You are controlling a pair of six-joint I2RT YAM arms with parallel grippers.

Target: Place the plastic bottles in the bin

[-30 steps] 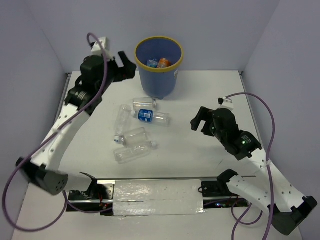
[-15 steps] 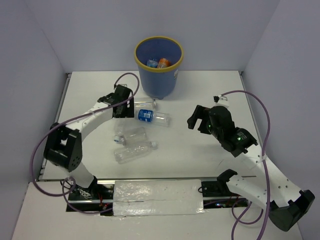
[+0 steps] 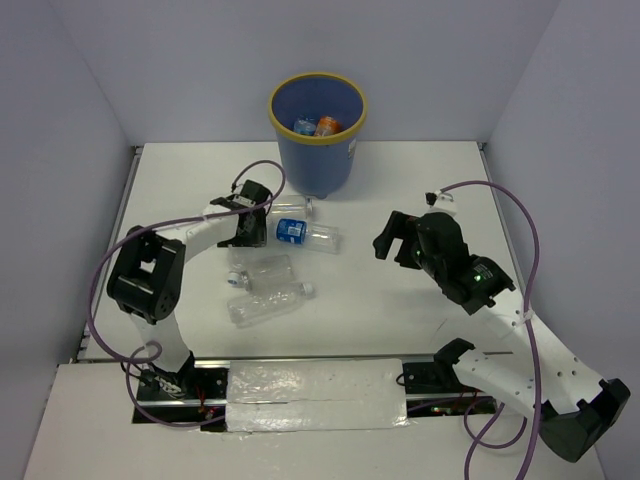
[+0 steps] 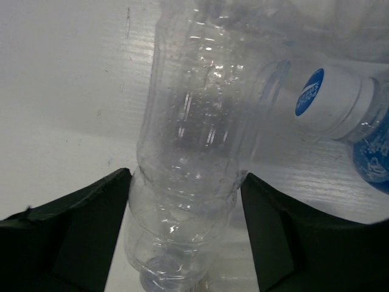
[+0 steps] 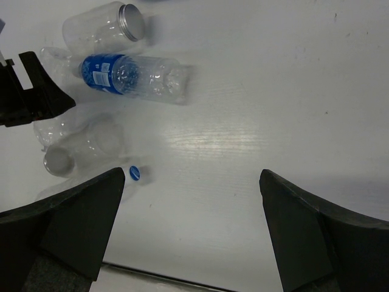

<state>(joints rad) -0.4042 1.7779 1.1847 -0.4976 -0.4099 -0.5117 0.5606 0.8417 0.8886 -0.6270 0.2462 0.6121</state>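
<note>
white table (image 3: 420,180) holds plastic bottles (image 3: 268,305) left of centre; left gripper's (image 4: 185,182) spread jaws straddle one clear bottle (image 4: 194,109), right gripper's (image 5: 191,182) jaws gape empty at right.

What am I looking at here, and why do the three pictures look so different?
These are two robot arms bolted to a table, each ending in a two-finger gripper. Their job is to put bottles into the bin.

One picture comes from a camera overhead. The other two come from cameras on the wrists, so the dark wedges at their edges are that gripper's own fingers.

Several bottles lie on the table, and an orange bottle is already in the bin. The left gripper has a finger on either side of a clear bottle that lies on the table. I cannot tell whether it is squeezing yet. The right gripper hangs open and empty.
</note>
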